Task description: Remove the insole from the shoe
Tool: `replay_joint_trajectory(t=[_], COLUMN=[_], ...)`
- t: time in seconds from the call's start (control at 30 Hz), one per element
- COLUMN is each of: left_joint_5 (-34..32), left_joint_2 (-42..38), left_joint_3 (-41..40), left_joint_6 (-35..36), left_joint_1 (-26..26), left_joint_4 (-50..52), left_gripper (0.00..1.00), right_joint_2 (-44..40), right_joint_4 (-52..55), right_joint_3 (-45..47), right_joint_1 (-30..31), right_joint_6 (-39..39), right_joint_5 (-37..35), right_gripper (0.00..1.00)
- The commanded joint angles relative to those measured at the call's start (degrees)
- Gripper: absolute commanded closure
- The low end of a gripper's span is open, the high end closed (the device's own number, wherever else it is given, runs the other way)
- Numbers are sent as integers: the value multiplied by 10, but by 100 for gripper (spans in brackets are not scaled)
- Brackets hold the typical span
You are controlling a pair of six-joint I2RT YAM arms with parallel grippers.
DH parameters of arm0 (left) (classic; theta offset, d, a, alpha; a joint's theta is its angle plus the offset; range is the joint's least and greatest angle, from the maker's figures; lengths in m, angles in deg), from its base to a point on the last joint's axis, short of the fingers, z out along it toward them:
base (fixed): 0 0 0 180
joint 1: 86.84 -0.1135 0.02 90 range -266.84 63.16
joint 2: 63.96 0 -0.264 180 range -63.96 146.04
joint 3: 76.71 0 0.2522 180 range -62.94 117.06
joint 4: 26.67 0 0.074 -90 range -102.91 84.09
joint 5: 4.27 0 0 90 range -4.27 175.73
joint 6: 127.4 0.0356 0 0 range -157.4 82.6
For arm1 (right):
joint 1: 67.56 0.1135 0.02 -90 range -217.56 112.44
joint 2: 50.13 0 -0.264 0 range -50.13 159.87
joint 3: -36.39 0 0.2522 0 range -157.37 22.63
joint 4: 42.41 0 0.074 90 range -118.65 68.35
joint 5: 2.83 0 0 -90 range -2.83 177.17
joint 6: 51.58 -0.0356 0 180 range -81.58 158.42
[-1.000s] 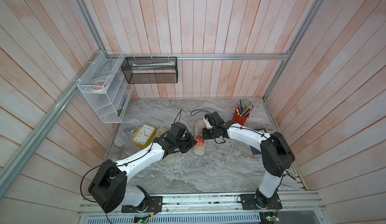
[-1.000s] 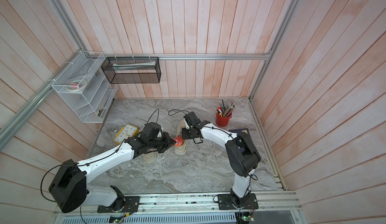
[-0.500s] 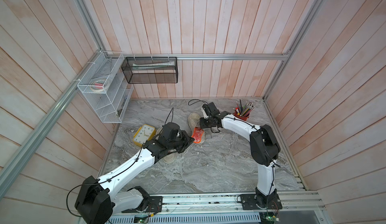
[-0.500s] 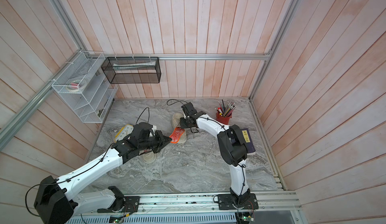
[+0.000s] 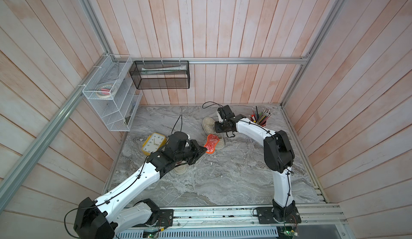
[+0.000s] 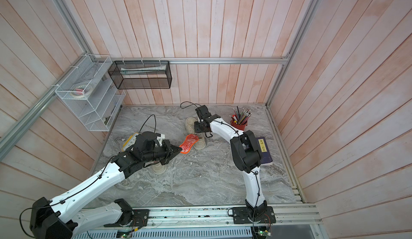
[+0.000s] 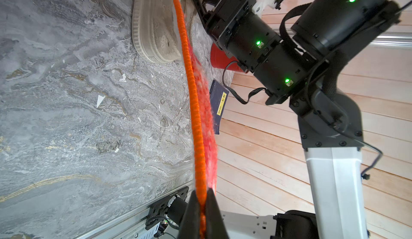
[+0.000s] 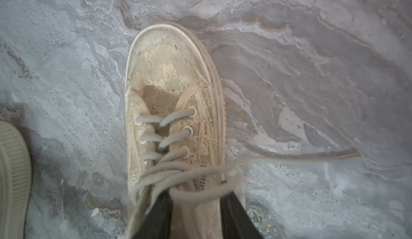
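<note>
cell: pale pink plank walls on three sides, aluminium frame posts in the corners, rail [image 5: 223, 213] along the front edge carrying both arm bases. desk [image 5: 223, 182] is grey marble-look with faint gold veins, scuffed, small white flecks scattered across it.

left gripper [image 7: 202, 193]: jaws clamped on one end of the insole [image 5: 211, 143], which has orange trim and a red fuzzy face. The insole hangs above the desk with its whole outline visible in both top views, out of the shoe [image 5: 207, 123]. Its free end overlaps the shoe's heel end; can't tell whether they touch.

right gripper [image 8: 197, 204]: jaws parted, straddling the shoe's side wall at the laced opening, one finger [image 8: 158, 215] over the opening, its mate outside the sole. The shoe is beige lace fabric with a rubber toe cap, flat on the desk toward the back, one lace end trailing loose on the marble.

other shoe [image 5: 180, 171] sits partly under the left arm. yellow clock [image 5: 153, 143] lies just beside that arm, toward the left wall. red pencil cup [image 5: 261, 120] back right, blue book [image 6: 264, 151] by the right arm's elbow. white wire rack [image 5: 107, 97] on the left wall, black mesh basket [image 5: 160, 75] on the back wall.
</note>
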Motion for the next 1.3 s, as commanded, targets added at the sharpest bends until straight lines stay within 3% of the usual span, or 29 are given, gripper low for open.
replay_joint_trajectory(t=[0.0,0.07,0.17,0.23,0.37,0.47,0.53,0.6,0.73,0.93,1.17,1.27], left_joint_5=[11,11,13,18,22,24,26,26,25,23,17,15], left_joint_2=[-5,0,11,19,27,30,32,33,37,40,40,38], left_joint_3=[-22,-28,-31,-32,-31,-34,-40,-42,-40,-39,-39,-46], left_joint_6=[-5,-5,-5,-7,-9,-15,-21,-25,-26,-27,-34,-42], left_joint_1=[2,2,2,2,2,2,3,5,8,15,21,21], left_joint_4=[-44,-64,-83,-93,-99,-99,-105,-109,-112,-115,-125,-131], left_gripper=[100,100,100,100,100,100,100,100,100,100,100,100], right_joint_2=[-64,-112,-205,-272,-384,-475,-523,-537,-505,-448,-397,-378], right_joint_4=[46,63,67,80,44,-124,-259,-350,-363,-450,-457,-466], right_joint_3=[-15,6,78,137,256,406,499,541,530,544,521,511], right_joint_1=[-3,-5,-7,-7,-5,13,39,56,70,77,77,76], right_joint_6=[-19,-43,-105,-208,-397,-582,-712,-766,-763,-804,-824,-816], right_joint_5=[-4,-11,-4,-6,84,155,144,131,138,140,167,172], right_gripper=[42,35,34,37,38,37,29,23,17,20,37,56])
